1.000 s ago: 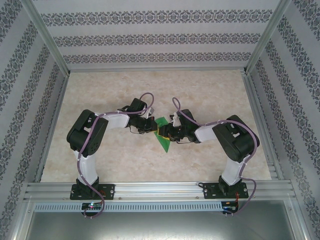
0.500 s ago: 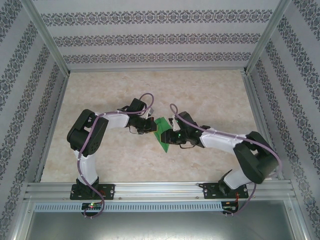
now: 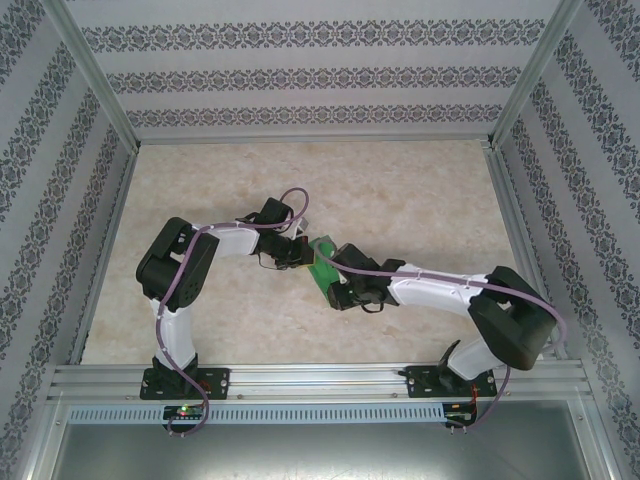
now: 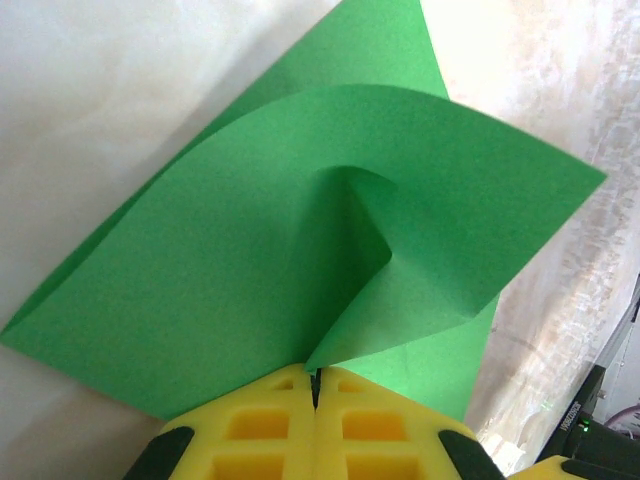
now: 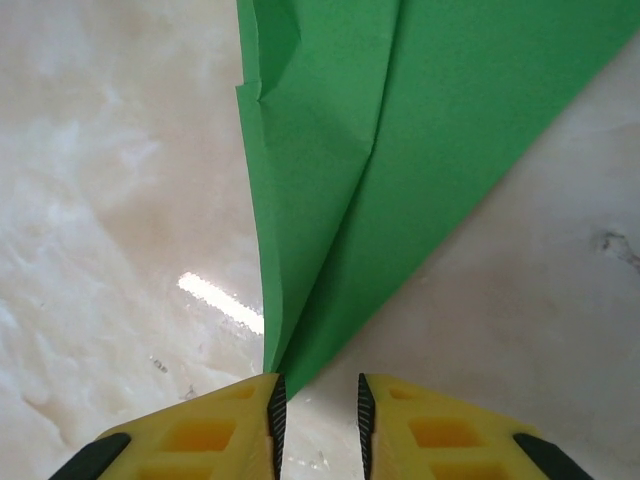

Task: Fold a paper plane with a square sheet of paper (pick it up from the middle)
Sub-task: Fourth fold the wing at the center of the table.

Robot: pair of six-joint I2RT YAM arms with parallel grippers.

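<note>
The green sheet of paper (image 3: 321, 259) lies folded in layers at the table's middle, between the two wrists. My left gripper (image 3: 303, 252) is shut on it: in the left wrist view the yellow fingers (image 4: 250, 425) pinch a curled flap of the paper (image 4: 250, 250) at the left gripper (image 4: 316, 375). My right gripper (image 3: 333, 280) is open at the paper's near end. In the right wrist view the pointed end of the paper (image 5: 400, 150) reaches the left pad, partly inside the gap of the right gripper (image 5: 318, 395).
The marble-patterned tabletop (image 3: 420, 190) is walled by patterned panels (image 3: 300, 75) at the back and both sides. An aluminium rail (image 3: 320, 380) runs along the near edge. The right arm (image 3: 450, 290) stretches low across the table from the right.
The right arm has stretched out, bringing its gripper onto the paper's near end. Its jaws have narrowed. The left gripper has kept its hold.
</note>
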